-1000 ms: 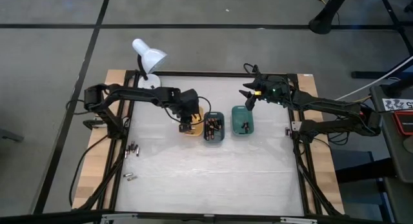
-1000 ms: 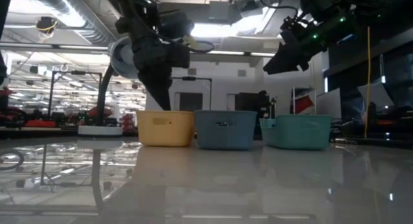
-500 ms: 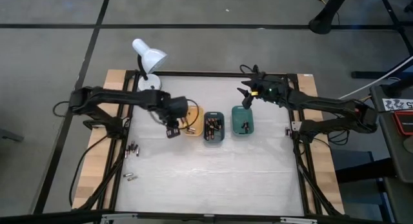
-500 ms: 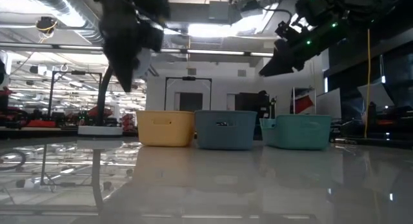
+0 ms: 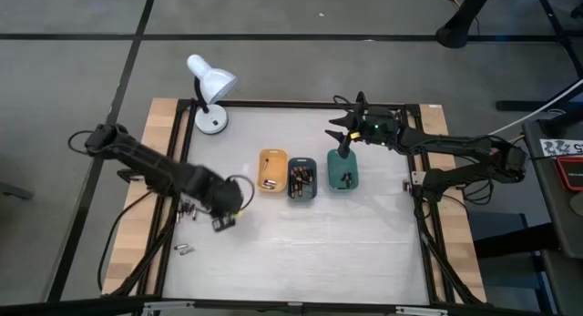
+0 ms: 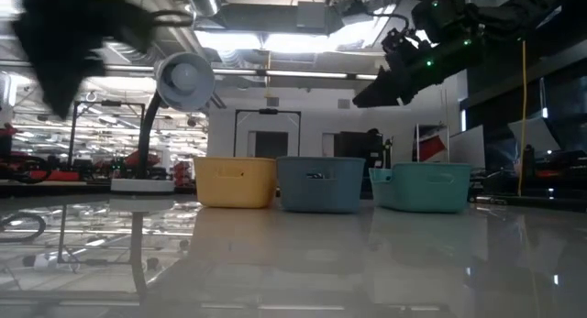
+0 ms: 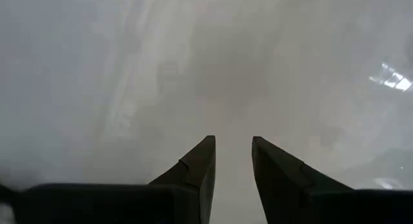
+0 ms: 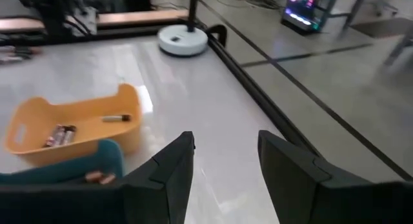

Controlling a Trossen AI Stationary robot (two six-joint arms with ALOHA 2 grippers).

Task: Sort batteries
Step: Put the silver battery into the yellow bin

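Loose batteries (image 5: pixel 189 208) lie at the counter's (image 5: pixel 301 252) left edge, with a couple more (image 5: pixel 185 249) nearer the front. The left claw (image 5: pixel 222 221) hangs just beside the first cluster, its fingers (image 7: pixel 193 169) set narrowly apart with nothing between them. The step in hand looks like a fresh pick-up. To do it well, the claw should come straight down over one battery, fingers across its width, and take only that one — the cluster is tight, so a sloppy approach could nudge its neighbours toward the edge.

Further right stand three trays: the orange tray (image 5: pixel 271 171) holds a few batteries, the dark tray (image 5: pixel 301 179) many, the green tray (image 5: pixel 342 169) one or two. The right claw (image 5: pixel 344 134) hovers above the green tray's far end, fingers (image 8: pixel 169 169) moderately apart and empty — it seems to be waiting.

A white lamp (image 5: pixel 209 83) stands at the far left corner. No brand or writing can be read on batteries, trays or lamp.
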